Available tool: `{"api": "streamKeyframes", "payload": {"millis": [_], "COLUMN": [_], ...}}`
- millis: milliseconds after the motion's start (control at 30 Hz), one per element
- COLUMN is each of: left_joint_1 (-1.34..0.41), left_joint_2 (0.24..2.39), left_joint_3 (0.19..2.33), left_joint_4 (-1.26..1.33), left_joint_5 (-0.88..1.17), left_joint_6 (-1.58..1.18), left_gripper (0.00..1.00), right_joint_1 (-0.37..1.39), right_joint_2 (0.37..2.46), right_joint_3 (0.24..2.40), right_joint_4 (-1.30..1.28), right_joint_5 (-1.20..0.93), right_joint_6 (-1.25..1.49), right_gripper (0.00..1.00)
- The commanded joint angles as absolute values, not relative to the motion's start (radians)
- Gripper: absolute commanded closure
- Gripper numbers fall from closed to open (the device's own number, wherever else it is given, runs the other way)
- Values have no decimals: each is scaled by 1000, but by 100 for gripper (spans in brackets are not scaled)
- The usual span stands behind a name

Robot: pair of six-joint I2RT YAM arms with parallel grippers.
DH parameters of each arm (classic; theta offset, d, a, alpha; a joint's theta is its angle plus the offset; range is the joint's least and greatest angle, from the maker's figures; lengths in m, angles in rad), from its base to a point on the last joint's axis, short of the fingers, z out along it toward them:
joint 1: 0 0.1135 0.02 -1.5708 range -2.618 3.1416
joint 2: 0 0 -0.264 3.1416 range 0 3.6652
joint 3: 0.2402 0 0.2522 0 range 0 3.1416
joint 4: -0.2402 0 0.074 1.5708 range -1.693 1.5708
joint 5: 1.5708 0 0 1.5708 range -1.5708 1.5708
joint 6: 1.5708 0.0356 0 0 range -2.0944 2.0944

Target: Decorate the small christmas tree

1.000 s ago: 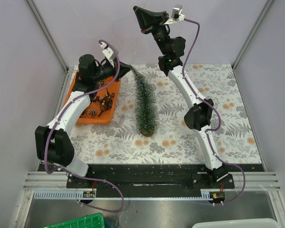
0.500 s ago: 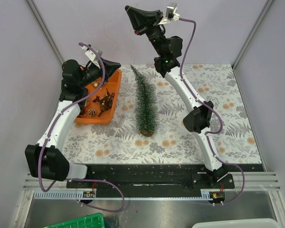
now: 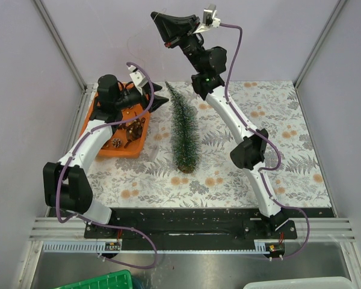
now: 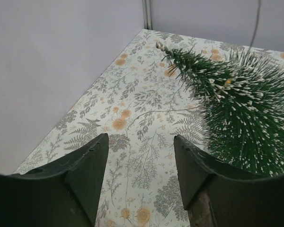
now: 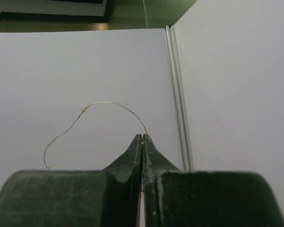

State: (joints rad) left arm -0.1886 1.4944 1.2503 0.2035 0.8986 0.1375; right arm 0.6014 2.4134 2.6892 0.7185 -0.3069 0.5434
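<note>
The small christmas tree point(image 3: 184, 129) stands on the floral table mat, tip up and brown base down; its frosted bristles fill the right side of the left wrist view point(image 4: 236, 109). My left gripper point(image 3: 159, 96) hovers just left of the tree's upper part, past the orange tray's right edge. It is open, and only the mat shows between its fingers point(image 4: 141, 139). My right gripper point(image 3: 154, 17) is raised high against the back wall, above the tree's tip. It is shut point(image 5: 142, 137) on a thin metal wire point(image 5: 109, 103) that arcs up and off to the left.
An orange tray point(image 3: 117, 154) sits at the left of the mat, holding pine cones point(image 3: 116, 142) and brown ornaments point(image 3: 132, 127). Grey walls close in the left, back and right. The right arm's links stretch over the mat to the right of the tree.
The left gripper has opened and swung away from the tree and back. The right gripper has drifted left with the wire.
</note>
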Motion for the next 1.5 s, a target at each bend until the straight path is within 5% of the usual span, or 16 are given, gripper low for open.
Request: {"api": "streamKeyframes", "payload": {"millis": [0, 267, 567, 767, 1100, 1200, 1333, 1467], "left_joint_1": [-198, -213, -213, -212, -213, -213, -212, -206], "left_joint_2": [1499, 1508, 1433, 1419, 1448, 1462, 1489, 1512], "left_joint_3": [1318, 1313, 1301, 1213, 1218, 1223, 1255, 1281], "left_joint_4": [245, 240, -126, 282, 370, 386, 393, 368], "left_joint_5": [960, 979, 1092, 875, 808, 770, 597, 514], "left_joint_6": [218, 254, 598, 266, 189, 170, 95, 66], "left_gripper": [38, 40, 40, 44, 50, 61, 97, 100], "right_joint_1": [617, 632, 661, 690, 698, 696, 684, 670], "right_joint_2": [2367, 2401, 2393, 2388, 2390, 2401, 2407, 2419], "right_joint_3": [2743, 2776, 2770, 2770, 2773, 2784, 2783, 2786], "right_joint_4": [701, 687, 684, 681, 673, 661, 652, 647], "right_joint_5": [-321, -316, -354, -365, -359, -341, -318, -269], "right_joint_6": [519, 523, 531, 534, 520, 499, 434, 356], "right_gripper": [100, 100, 100, 100, 100, 100, 100, 100]}}
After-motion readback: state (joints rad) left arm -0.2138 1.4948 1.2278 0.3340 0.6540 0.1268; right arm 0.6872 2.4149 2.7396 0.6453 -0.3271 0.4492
